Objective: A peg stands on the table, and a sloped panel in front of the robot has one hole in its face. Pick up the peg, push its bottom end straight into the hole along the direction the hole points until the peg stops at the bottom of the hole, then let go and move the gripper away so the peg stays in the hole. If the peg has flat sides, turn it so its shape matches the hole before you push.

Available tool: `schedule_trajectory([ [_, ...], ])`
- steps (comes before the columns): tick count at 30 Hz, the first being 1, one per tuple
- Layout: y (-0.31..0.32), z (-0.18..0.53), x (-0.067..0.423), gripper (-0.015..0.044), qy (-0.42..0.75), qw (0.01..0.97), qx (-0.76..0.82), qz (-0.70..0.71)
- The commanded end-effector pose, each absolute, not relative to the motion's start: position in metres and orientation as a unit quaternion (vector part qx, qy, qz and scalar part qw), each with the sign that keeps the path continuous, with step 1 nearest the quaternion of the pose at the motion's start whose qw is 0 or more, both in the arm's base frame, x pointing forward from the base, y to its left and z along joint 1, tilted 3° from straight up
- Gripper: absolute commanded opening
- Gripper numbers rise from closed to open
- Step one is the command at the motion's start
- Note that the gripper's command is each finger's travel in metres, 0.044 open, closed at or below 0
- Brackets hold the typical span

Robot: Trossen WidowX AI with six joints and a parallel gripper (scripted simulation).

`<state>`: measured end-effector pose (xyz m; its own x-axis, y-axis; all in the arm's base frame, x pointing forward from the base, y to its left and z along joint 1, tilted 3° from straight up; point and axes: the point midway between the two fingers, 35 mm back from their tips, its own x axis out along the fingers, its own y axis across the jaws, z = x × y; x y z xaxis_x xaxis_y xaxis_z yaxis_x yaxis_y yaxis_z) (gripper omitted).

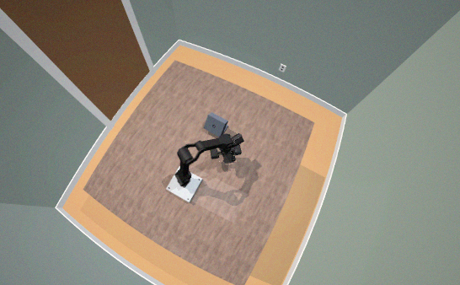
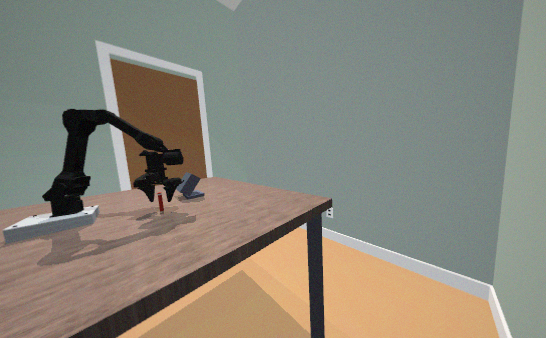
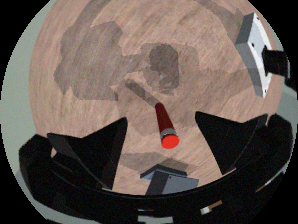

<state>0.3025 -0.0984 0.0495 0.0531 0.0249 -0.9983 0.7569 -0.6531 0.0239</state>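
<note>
A small red peg (image 2: pixel 160 202) (image 3: pixel 165 125) stands upright on the wooden table (image 2: pixel 213 220). My gripper (image 2: pixel 159 194) (image 3: pixel 162 117) is open and points down over the peg, with one finger on each side of the peg's top and gaps on both sides. In the top view the gripper (image 1: pixel 227 153) hides the peg. The grey sloped panel (image 1: pixel 215 124) (image 2: pixel 190 184) (image 3: pixel 252 46) stands just beyond the gripper, with one small hole in its face.
The arm's white base plate (image 1: pixel 184 187) (image 2: pixel 48 222) sits on the table behind the gripper. The table edge (image 2: pixel 253 235) lies to the right in the exterior view. A door (image 2: pixel 158 115) is in the wall behind.
</note>
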Motion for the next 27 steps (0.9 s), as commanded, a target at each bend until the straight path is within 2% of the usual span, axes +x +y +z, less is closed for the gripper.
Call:
schedule_trajectory([
  [1,-0.099,0.050,0.303,0.0335,0.294,0.295,0.664,-0.621],
  [13,-0.099,0.050,0.303,0.0020,0.294,0.295,0.664,-0.621],
  [16,-0.099,0.050,0.303,0.0000,0.294,0.295,0.664,-0.621],
  [27,-0.100,0.072,0.303,0.0000,0.294,0.294,0.664,-0.621],
])
